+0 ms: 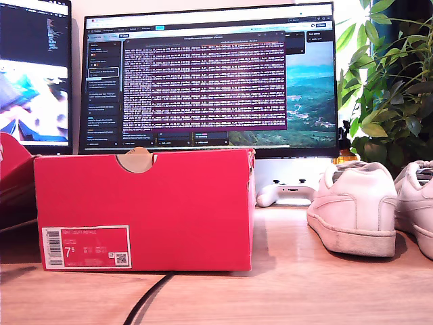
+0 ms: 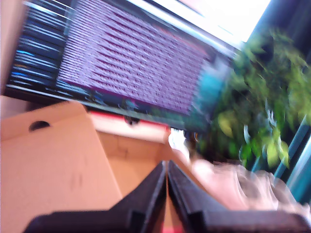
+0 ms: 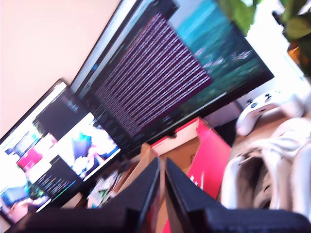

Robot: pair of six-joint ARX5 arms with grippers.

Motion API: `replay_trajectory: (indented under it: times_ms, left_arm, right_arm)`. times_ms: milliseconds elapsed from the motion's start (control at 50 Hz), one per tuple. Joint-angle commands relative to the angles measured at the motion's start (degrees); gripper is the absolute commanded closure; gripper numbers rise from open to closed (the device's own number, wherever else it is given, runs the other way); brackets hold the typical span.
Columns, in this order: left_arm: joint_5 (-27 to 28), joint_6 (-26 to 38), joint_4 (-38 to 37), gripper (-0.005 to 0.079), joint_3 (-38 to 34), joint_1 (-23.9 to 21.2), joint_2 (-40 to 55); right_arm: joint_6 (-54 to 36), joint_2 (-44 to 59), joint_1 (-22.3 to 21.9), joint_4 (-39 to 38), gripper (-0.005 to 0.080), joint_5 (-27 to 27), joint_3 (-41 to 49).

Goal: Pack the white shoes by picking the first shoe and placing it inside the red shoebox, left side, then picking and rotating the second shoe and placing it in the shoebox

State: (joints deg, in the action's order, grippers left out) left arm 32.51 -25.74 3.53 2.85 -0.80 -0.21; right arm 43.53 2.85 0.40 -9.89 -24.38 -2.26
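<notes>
exterior: red shoebox (image 1: pixel 145 210) on counter (image 1: pixel 291 291), both white shoes (image 1: pixel 353 206) at this view's right, outside it; no arm seen | first wrist: my first hand (image 2: pixel 166 180) pinched closed, empty, above open box, blurred | second wrist: my second hand (image 3: pixel 162 175) closed, empty, shoes beside box | step: first pick not begun; next: open, reach nearer shoe

Office desk: monitors (image 1: pixel 210 78), game controller (image 1: pixel 287 193), potted plant (image 1: pixel 389 88).

Wide monitor (image 1: pixel 210 78) — purple terminal text, second screen (image 1: pixel 34 71), leafy plant (image 1: pixel 389 81), white game controller (image 1: pixel 287 193), black cable (image 1: pixel 145 301)
</notes>
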Motion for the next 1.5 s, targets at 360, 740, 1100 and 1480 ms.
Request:
replay_trajectory:
  times_ms: [360, 740, 1100, 1480]
  left_arm:
    - [-13.03, 22.18, -23.12, 0.0761, 13.22, -11.39, 9.64]
    - [-28.04, 36.96, -26.10, 0.0761, 16.90, -25.31, 28.87]
    - [-39.36, 30.77, -16.33, 0.0761, 16.90, -29.75, 43.04]
    - [-39.63, 30.25, -10.62, 0.0761, 16.90, -29.75, 48.57]
  right_arm:
    - [-3.80, 13.29, -0.04, 1.40, 0.0759, -2.64, -7.50]
    - [-18.93, 40.89, 0.39, 17.55, 0.0739, -4.17, -31.15]
    - [-26.71, 61.33, 5.20, 38.69, 0.0514, -1.25, -50.23]
    - [-27.10, 76.46, 12.66, 46.53, 0.0313, 7.48, -56.50]
